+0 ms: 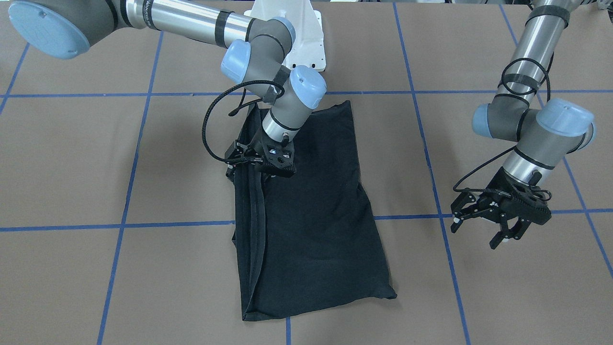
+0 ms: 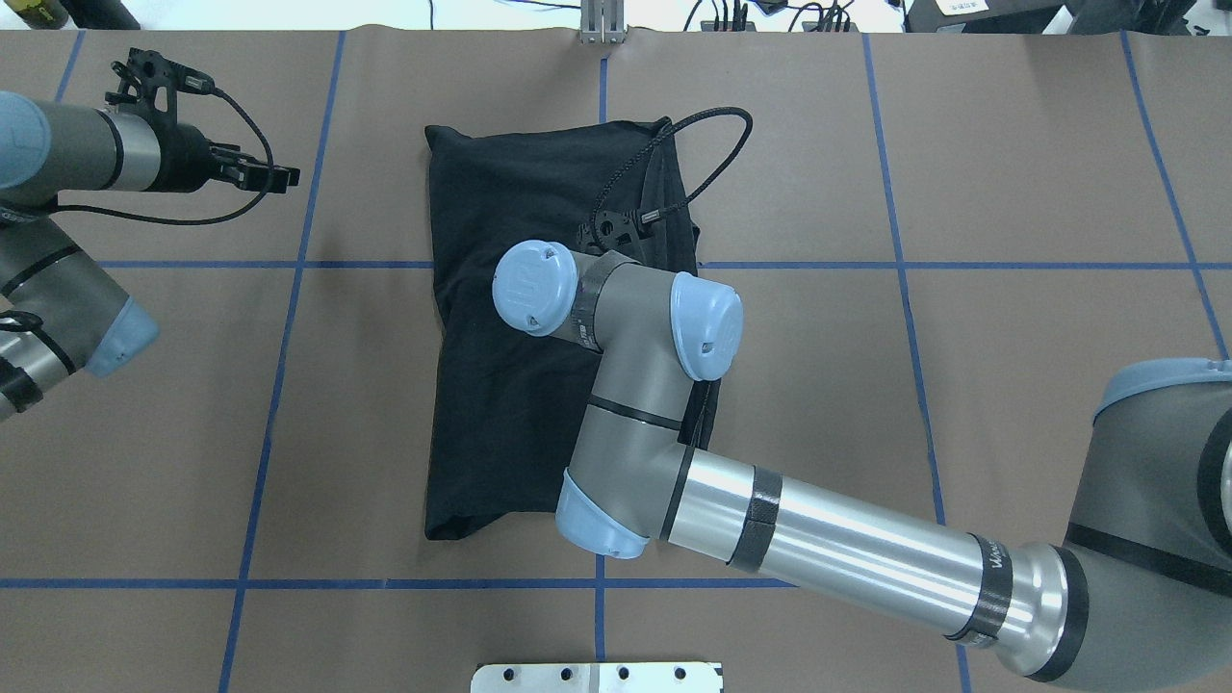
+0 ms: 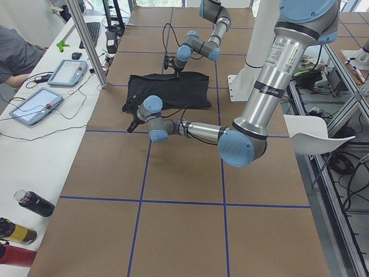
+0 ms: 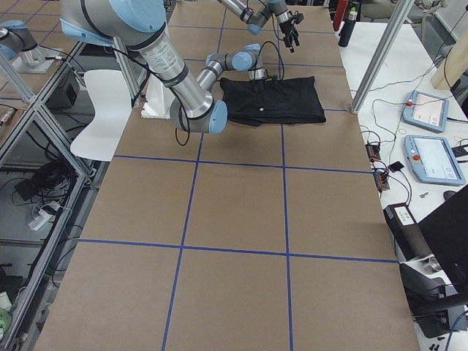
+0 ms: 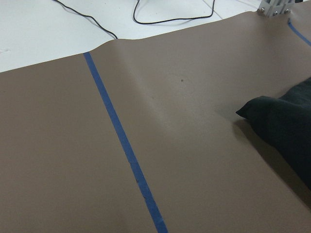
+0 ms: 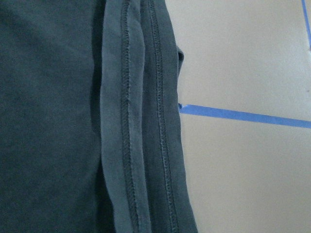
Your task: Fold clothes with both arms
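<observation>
Shirt, black, lies folded in a long rectangle on the brown tabletop. Right end effector is low at the shirt's stitched long edge; it is open. Left end effector hangs well apart from the shirt, fingers spread, holding nothing.

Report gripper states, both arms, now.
Left gripper: open, holding nothing.
Right gripper: down at the T-shirt edge, black on black; open.
</observation>
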{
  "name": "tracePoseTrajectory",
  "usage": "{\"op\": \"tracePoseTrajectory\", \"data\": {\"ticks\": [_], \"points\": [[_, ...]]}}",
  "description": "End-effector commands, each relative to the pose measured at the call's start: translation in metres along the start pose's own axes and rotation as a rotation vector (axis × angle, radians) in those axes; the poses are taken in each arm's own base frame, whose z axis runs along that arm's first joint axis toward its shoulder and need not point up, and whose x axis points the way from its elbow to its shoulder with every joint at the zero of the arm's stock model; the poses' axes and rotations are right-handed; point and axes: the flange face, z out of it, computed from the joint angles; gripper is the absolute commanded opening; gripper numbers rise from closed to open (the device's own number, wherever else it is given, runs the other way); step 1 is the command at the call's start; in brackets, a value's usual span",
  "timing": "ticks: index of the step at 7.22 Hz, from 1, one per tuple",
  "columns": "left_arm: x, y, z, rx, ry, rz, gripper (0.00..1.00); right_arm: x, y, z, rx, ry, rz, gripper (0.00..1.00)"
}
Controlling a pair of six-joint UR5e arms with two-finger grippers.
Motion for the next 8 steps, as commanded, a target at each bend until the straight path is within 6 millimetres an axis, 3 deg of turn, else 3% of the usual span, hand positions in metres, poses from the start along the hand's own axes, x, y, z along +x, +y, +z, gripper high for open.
{"op": "tracePoseTrajectory", "data": {"ticks": [1,3,4,5,6,7,8], "points": [[0.000,0.000,0.000,0.000,0.000,0.000,1.00,0.005,0.002,0.010,-0.007,0.034,-0.009,1.00],[0.000,0.000,0.000,0.000,0.000,0.000,1.00,0.020,-0.001,0.006,-0.024,0.079,-0.047,1.00],[0.000,0.000,0.000,0.000,0.000,0.000,1.00,0.042,0.007,0.017,-0.026,0.087,-0.071,1.00],[0.000,0.000,0.000,0.000,0.000,0.000,1.00,0.076,0.024,0.045,-0.014,0.105,-0.076,1.00],[0.000,0.000,0.000,0.000,0.000,0.002,1.00,0.110,0.038,0.053,-0.002,0.103,-0.090,1.00],[-0.001,0.000,0.000,-0.001,-0.001,0.001,1.00,0.123,0.038,0.032,0.001,0.094,-0.124,1.00],[0.000,0.000,0.000,-0.001,0.001,0.002,1.00,0.118,0.033,0.004,0.019,0.046,-0.116,1.00]]}}
